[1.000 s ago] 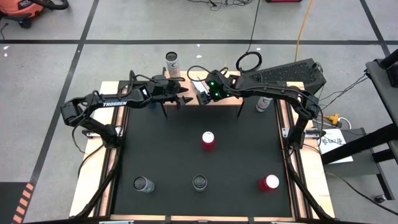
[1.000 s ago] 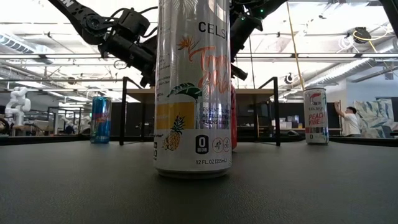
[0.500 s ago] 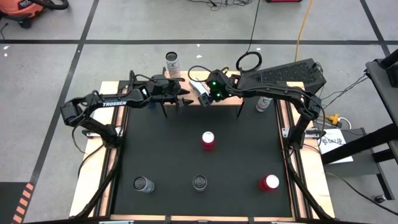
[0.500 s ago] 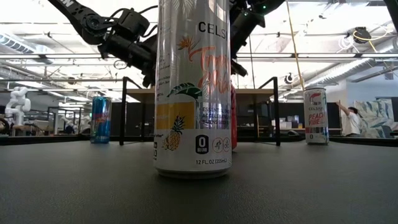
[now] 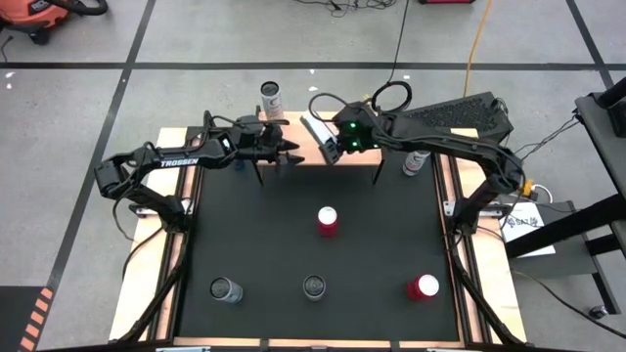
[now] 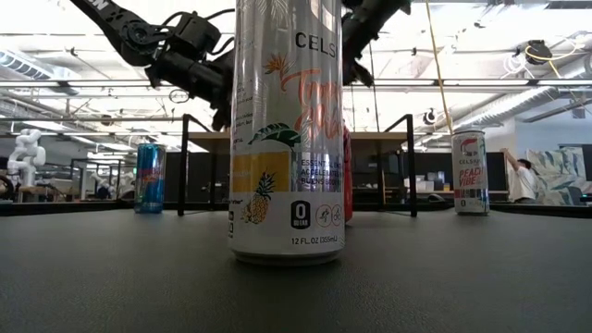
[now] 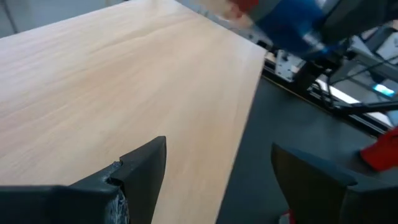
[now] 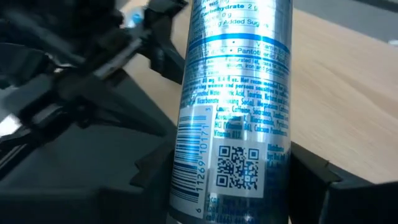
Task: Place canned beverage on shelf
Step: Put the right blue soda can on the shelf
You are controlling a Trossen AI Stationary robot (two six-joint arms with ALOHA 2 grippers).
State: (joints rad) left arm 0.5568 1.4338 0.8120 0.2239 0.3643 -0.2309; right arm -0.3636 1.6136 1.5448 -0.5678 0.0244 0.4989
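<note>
The table is covered by a large black mat, and behind it an open workshop shows with a person far off at the side. At the far edge of the mat stands the shelf, a light-wood board on thin black legs.

The right gripper is closed around a silver and blue can and holds it above the board, close to its edge. In the high view the can is clearly tilted, not upright. The left gripper hangs over the same board, near to the can; its fingers stand apart and there is nothing between them.

I think the main risk is the tilt: if the can is let go before its base is flat on the wood, it may fall over and roll off the edge. The two grippers are also close together, so one could strike the other.

The part of the board that shows is bare but for a can at its far left corner. Other cans stand on the mat, among them a red can in the middle and a tall pineapple can near the front. Whether they are full, I cannot tell
</note>
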